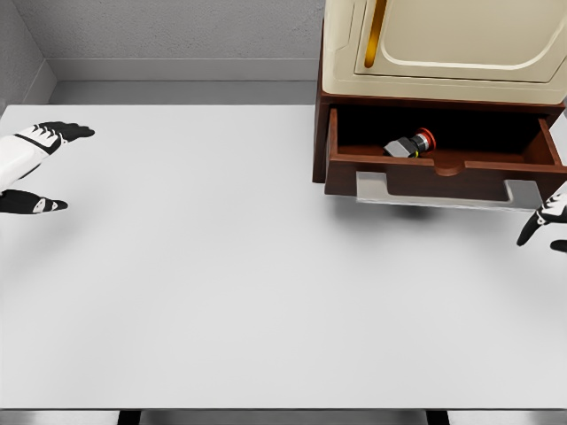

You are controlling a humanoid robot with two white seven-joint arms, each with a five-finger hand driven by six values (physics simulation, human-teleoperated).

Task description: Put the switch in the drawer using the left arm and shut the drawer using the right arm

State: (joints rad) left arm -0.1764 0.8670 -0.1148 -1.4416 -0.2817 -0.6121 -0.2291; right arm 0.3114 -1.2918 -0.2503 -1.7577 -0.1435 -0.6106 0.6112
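Observation:
The switch (pixel 410 144), a grey body with a red button, lies inside the open brown drawer (pixel 443 175) at the top right. My left hand (pixel 40 164) hovers at the table's far left edge, fingers spread and holding nothing, far from the drawer. My right hand (pixel 547 221) shows only partly at the right edge, just below and right of the drawer's front panel, its fingers extended with nothing in them.
A cream cabinet (pixel 443 44) with a gold handle sits above the drawer. A grey plate (pixel 447 190) hangs on the drawer front. The white table (pixel 221 266) spreads across the view, with a grey wall behind.

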